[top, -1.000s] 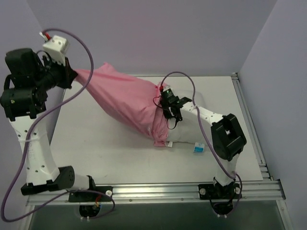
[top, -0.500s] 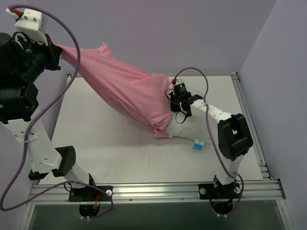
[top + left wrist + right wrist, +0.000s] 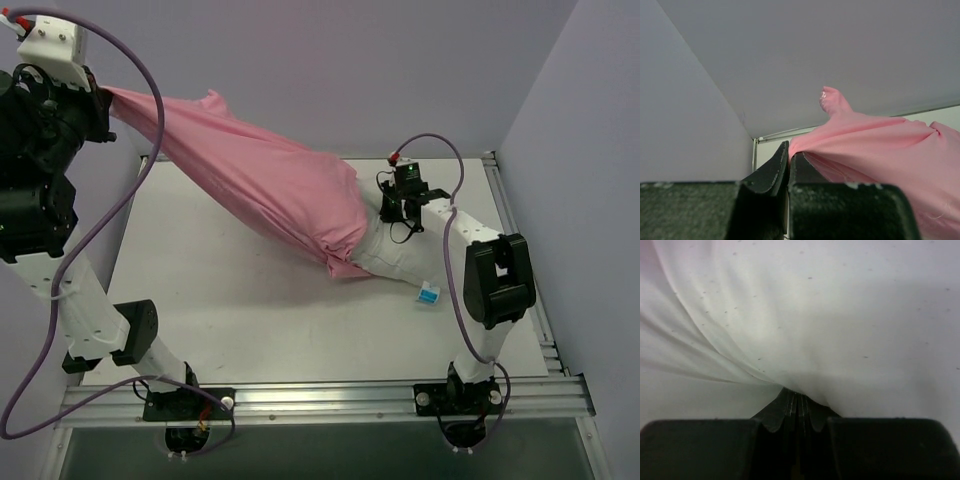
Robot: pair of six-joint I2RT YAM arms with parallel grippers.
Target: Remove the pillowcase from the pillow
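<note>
One purple cable [image 3: 160, 125] across pink pillowcase [image 3: 270, 190]

Bare tabletop [image 3: 220, 310] lies open across the near-left half. The pink pillowcase [image 3: 260, 190], stretched taut from high at the far left down to the pillow [image 3: 395, 262], bars the middle diagonally. The right arm [image 3: 490, 280] crowds the right edge.

Got the left arm [image 3: 72, 295] reared up tall, left gripper [image 3: 106, 100] at 10 o'clock pinched tight on the pillowcase [image 3: 260, 190]. Got the right arm [image 3: 495, 285] bent low, right gripper [image 3: 392, 213] at 2 o'clock clamped on the pillow [image 3: 398, 258].
</note>
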